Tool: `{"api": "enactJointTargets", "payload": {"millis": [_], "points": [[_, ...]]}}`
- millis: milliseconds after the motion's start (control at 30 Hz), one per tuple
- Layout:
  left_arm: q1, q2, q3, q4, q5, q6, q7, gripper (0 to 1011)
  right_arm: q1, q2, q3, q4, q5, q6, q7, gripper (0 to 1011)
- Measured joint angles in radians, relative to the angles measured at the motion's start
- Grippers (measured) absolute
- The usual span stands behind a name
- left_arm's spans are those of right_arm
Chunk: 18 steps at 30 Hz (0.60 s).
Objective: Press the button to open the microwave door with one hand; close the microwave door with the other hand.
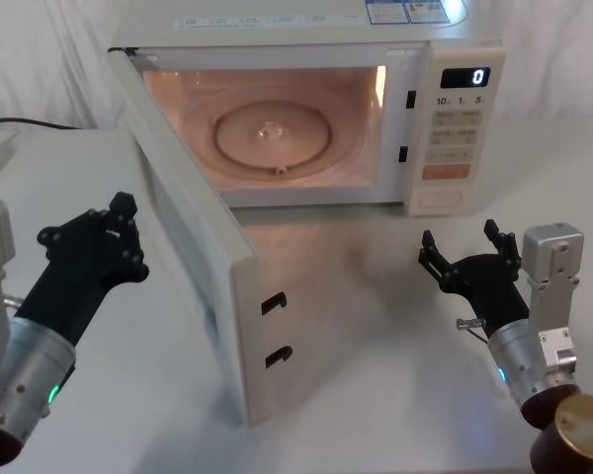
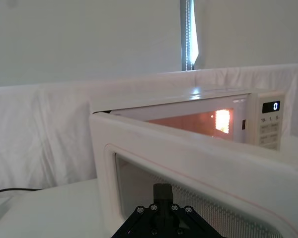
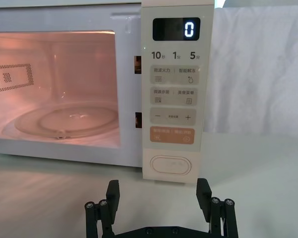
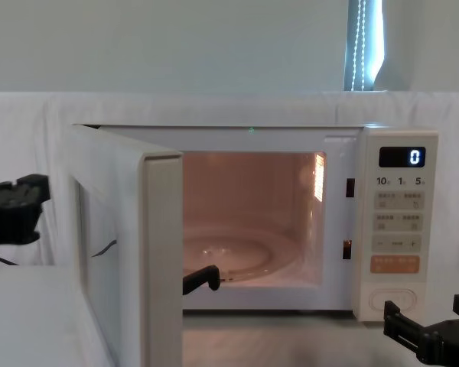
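The cream microwave door (image 4: 130,252) with its dark glass window stands swung wide open toward the left, its thick edge facing forward with a dark latch hook sticking out of it. Behind it the lit, pinkish oven cavity (image 4: 249,225) shows a round glass turntable (image 4: 241,256). On the right, the narrow keypad panel (image 4: 398,222) reads 0 on its display, with the wide oval cream button (image 4: 389,299) at its foot. The black left gripper (image 4: 15,210) hangs beside the door's outer face. The black right gripper (image 4: 432,325) sits low in front of the panel, its jaws apart.
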Motion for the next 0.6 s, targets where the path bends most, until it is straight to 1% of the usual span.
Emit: {"api": "enactJointTargets", "payload": {"millis": [333,533,567,600], "points": [[-0.076,0.003,0.034,0.047,-0.025,0.037,-0.02,0,0.0,0.0,0.0,0.0,0.0,0.0,0.0,1002],[-0.111,0.009,0.048,0.074,-0.034,0.044,-0.027,0,0.0,0.0,0.0,0.0,0.0,0.0,0.0,1002],[-0.129,0.013,0.06,0.089,-0.034,0.045,-0.028,0,0.0,0.0,0.0,0.0,0.0,0.0,0.0,1002],[-0.129,0.013,0.06,0.089,-0.034,0.045,-0.028,0,0.0,0.0,0.0,0.0,0.0,0.0,0.0,1002]]}}
